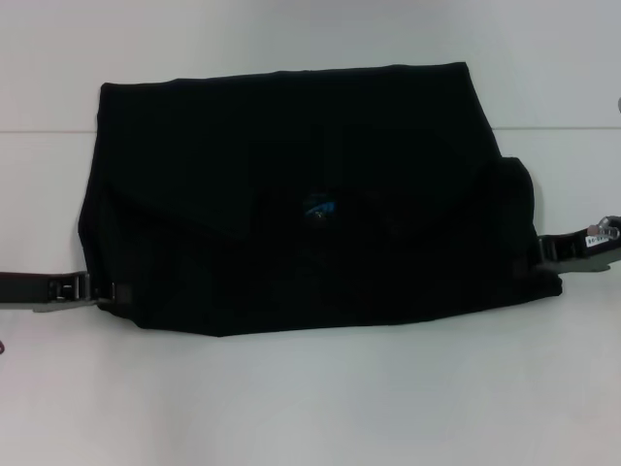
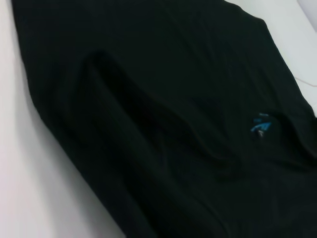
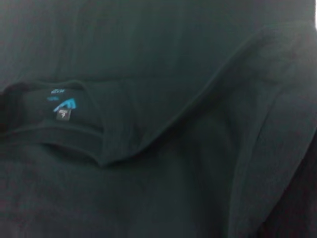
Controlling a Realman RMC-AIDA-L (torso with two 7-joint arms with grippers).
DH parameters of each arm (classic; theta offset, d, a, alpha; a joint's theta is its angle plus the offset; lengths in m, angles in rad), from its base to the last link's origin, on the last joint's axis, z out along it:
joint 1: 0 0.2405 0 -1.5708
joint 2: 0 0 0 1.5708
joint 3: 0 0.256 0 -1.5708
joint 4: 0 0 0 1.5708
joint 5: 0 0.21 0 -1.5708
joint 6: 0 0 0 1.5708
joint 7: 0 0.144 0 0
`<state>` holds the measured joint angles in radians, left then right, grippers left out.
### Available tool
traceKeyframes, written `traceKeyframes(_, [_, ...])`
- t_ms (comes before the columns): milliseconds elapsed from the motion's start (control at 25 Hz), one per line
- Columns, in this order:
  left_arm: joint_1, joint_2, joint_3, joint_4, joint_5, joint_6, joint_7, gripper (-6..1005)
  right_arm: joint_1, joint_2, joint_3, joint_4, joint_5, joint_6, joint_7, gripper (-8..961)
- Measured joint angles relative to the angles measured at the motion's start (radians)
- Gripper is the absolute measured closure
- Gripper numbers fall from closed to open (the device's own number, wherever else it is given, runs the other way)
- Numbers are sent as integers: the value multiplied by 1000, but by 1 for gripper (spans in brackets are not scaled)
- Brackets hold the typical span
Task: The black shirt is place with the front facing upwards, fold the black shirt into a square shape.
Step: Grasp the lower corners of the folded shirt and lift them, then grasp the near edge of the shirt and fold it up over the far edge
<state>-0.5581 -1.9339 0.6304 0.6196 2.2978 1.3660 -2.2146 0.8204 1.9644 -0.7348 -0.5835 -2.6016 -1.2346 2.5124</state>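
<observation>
The black shirt (image 1: 310,194) lies on the white table, folded into a wide, rough rectangle. Its small blue neck label (image 1: 318,207) shows near the middle, and the lettering is hidden. My left gripper (image 1: 105,290) is low at the shirt's near left edge, its tips against the cloth. My right gripper (image 1: 543,250) is low at the shirt's right edge, its tips hidden by the cloth. The left wrist view shows folds of the shirt (image 2: 163,124) and the label (image 2: 259,126). The right wrist view shows the collar and label (image 3: 63,106) close up.
The white table (image 1: 310,388) surrounds the shirt, with bare surface in front and behind. A thin seam (image 1: 49,130) runs across the table beneath the shirt. A small pale object (image 1: 617,102) shows at the far right edge.
</observation>
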Motion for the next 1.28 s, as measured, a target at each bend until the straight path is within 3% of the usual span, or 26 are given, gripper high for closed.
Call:
traceKeyframes(240, [3, 23, 5, -1, 8, 139, 0, 959, -13, -27, 0, -11, 0, -149, -31, 916])
traceKeyframes(400, [7, 55, 2, -17, 21, 288, -7, 959, -37, -54, -1, -12, -9, -296, -80, 914])
traceKeyframes(520, [2, 72, 2, -32, 62, 402, -8, 959, -52, -61, -2, -12, -30, -410, -148, 915])
traceKeyframes(720, [-16, 74, 16, -39, 176, 581, 23, 959, -71, -44, -4, -7, -115, -558, -305, 916])
traceKeyframes(880, [-18, 63, 48, -41, 206, 621, 34, 958, -83, -13, -5, -8, -165, -601, -364, 916])
traceKeyframes(1000, [-22, 59, 52, -42, 200, 617, 40, 958, -86, -11, 20, -8, -158, -589, -369, 915])
traceKeyframes(1160, [-41, 66, -52, -42, 178, 610, 40, 957, -84, -36, 108, -3, -100, -574, -371, 915])
traceKeyframes(1280, [-54, 78, -196, -42, 168, 587, 29, 956, -85, -72, 213, 9, -15, -568, -356, 915])
